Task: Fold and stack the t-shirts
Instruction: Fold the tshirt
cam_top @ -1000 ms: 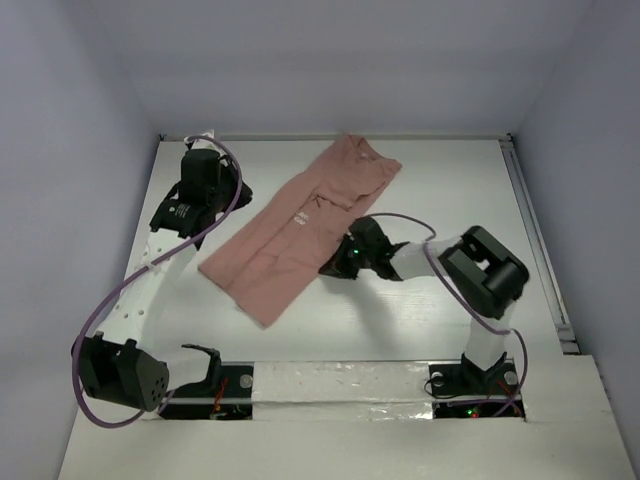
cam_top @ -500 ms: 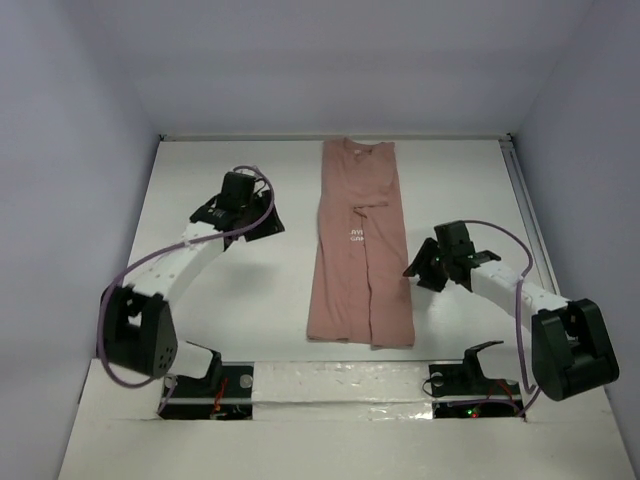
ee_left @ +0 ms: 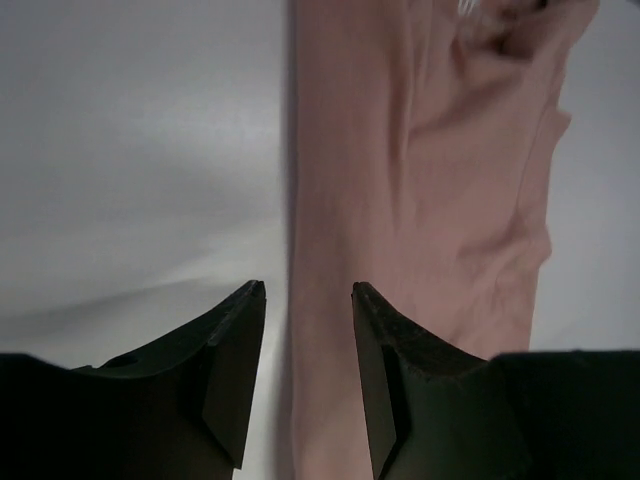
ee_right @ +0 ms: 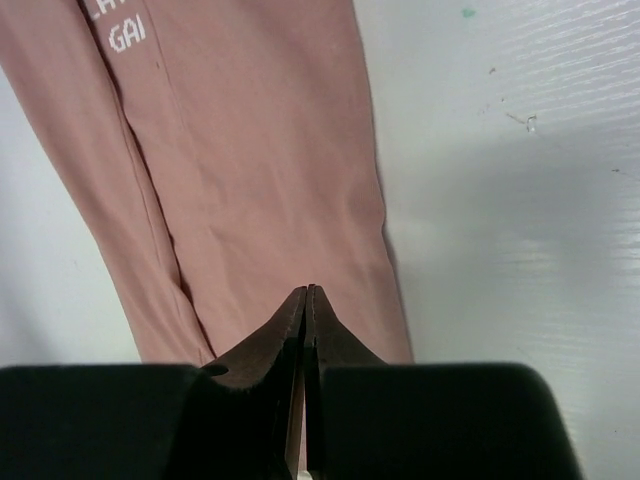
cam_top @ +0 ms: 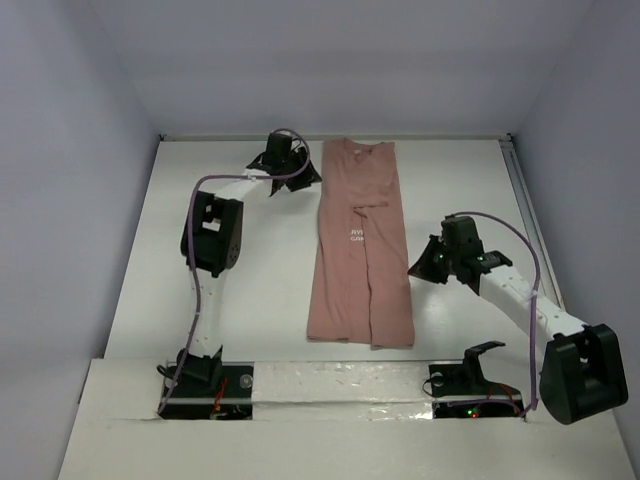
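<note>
The dusty-pink t-shirt (cam_top: pixel 360 250) lies folded into a long narrow strip down the middle of the table, collar end far, hem near. Its white lettering (cam_top: pixel 354 236) shows mid-length. My left gripper (cam_top: pixel 303 170) is at the strip's far left edge. In the left wrist view it (ee_left: pixel 308 290) stands open, with the t-shirt (ee_left: pixel 420 200) edge running beneath the gap. My right gripper (cam_top: pixel 422 267) is at the strip's right edge, below the middle. In the right wrist view it (ee_right: pixel 307 290) is shut just over the t-shirt (ee_right: pixel 250 150), with no cloth seen between the tips.
White table (cam_top: pixel 230 300) enclosed by pale walls on three sides. A metal rail (cam_top: pixel 530 230) runs along the right edge. A silver taped strip (cam_top: pixel 340 382) crosses the near edge between the two arm bases.
The shirt went from diagonal to a straight strip. My left arm has moved across to the strip's top left edge. My right gripper has edged toward the right edge and shut.
</note>
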Motion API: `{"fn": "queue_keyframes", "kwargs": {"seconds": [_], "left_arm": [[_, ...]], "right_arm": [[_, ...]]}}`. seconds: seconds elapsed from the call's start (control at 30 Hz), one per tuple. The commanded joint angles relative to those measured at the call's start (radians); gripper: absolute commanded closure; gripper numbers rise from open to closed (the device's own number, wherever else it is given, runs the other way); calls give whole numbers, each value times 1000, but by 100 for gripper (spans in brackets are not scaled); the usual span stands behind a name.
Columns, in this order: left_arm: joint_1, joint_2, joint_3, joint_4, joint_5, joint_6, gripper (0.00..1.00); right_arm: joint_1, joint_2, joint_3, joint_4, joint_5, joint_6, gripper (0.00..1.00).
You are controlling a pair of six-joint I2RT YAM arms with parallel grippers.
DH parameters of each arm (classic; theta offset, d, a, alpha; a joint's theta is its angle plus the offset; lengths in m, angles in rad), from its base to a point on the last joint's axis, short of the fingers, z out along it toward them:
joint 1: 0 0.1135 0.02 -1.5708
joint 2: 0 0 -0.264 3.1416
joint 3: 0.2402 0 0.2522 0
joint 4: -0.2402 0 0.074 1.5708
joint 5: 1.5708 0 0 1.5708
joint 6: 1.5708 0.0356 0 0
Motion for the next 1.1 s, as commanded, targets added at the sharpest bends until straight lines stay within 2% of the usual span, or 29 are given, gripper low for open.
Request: {"fn": "queue_keyframes", "kwargs": {"seconds": [0.0,0.17,0.27,0.3,0.33,0.43,0.57,0.7,0.73,0.83,0.9,0.93,0.97,1.0,1.03,1.07], "left_arm": [[-8,127,221,-10,1,-46,63],[-18,394,597,-142,-14,-72,63],[-18,477,694,-142,-8,-115,65],[-18,483,696,-117,-5,-129,69],[-18,491,691,-107,-17,-140,82],[-18,470,664,-64,-51,-174,100],[16,393,539,31,-91,-204,100],[56,381,564,12,-85,-186,100],[71,387,594,-1,-82,-168,99],[82,390,633,-33,-45,-114,70],[82,363,616,-68,-71,-69,67],[82,314,586,-64,-85,-53,54],[91,283,511,-60,-86,-19,46],[91,249,465,-54,-82,1,42],[91,164,406,-48,-80,23,41],[91,105,257,-24,-80,50,41]], "right_arm": [[-3,-33,-13,-10,-42,-43,92],[-3,-29,34,-27,-67,-63,89],[-3,-24,59,-33,-75,-75,88],[-3,-23,71,-35,-81,-75,88],[-3,-18,76,-35,-84,-78,88],[-3,-3,80,-31,-95,-81,88],[-3,10,71,-36,-92,-90,86],[-3,0,53,-38,-81,-89,85],[-3,-1,50,-36,-82,-86,84],[-3,-3,37,-31,-85,-81,76],[-3,-1,33,-33,-87,-80,70],[-3,-4,30,-33,-90,-81,67],[-3,-4,27,-38,-89,-81,65],[-3,-7,24,-45,-89,-83,58],[-3,-10,24,-54,-87,-84,57],[-3,-16,20,-71,-85,-86,54]]}}
